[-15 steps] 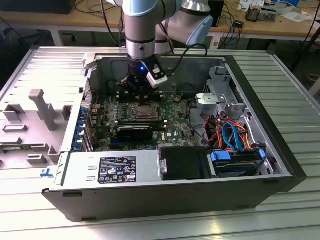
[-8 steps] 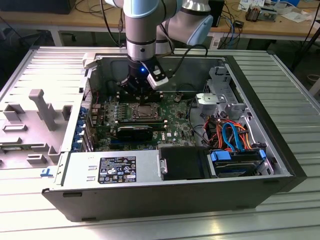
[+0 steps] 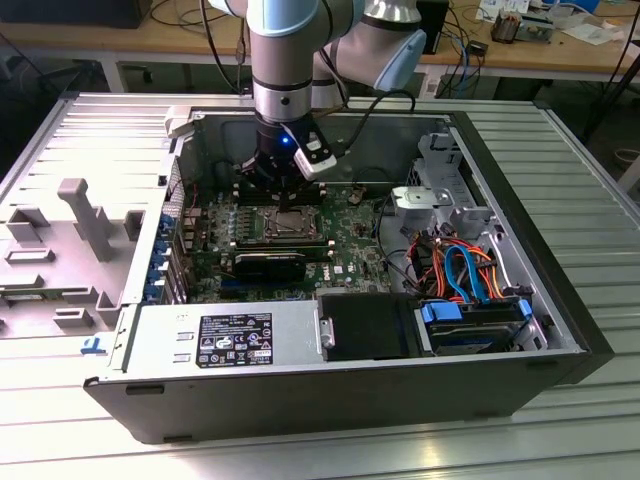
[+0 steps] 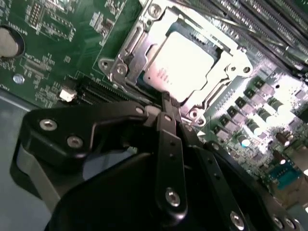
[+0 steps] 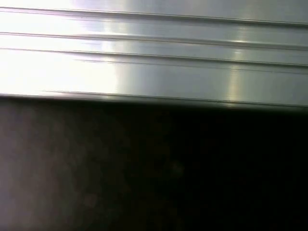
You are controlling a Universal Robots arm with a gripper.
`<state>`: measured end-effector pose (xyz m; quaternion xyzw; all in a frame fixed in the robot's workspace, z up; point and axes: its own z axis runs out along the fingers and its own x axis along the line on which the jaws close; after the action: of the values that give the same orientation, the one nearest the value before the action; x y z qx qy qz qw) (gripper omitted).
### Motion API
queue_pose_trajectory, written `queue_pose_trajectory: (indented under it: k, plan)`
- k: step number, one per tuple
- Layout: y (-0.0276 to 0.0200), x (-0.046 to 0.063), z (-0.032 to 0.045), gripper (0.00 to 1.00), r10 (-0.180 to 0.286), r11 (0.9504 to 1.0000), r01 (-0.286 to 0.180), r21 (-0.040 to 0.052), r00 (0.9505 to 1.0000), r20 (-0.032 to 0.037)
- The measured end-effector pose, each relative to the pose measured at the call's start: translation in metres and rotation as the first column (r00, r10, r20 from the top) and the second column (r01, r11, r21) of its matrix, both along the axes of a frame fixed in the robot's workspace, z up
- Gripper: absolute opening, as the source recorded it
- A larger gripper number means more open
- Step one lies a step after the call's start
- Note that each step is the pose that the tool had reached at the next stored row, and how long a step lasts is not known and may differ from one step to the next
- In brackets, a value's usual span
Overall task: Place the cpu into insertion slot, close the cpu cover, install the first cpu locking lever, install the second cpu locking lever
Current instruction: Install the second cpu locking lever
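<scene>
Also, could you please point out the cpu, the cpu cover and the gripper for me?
cpu point(image 4: 180, 60): second wrist view, middle of its metal top.
cpu cover point(image 4: 131, 44): second wrist view, frame's side bar.
gripper point(image 4: 166, 101): second wrist view, closed fingertips.

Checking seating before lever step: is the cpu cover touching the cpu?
Cannot tell. In the second wrist view the cpu cover frames the cpu, but glare hides whether its edges bear on the chip. The tool sits at the socket's edge.
</scene>
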<state>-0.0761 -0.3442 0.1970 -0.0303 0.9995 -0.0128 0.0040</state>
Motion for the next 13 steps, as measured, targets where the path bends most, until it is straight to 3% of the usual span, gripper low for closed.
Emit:
queue_pose_trajectory:
  k: [13]
  plan:
    - [0.0000,-0.0001,0.0001,0.11,0.000,1.0000,0.000,-0.0004,1.0000,-0.0004]
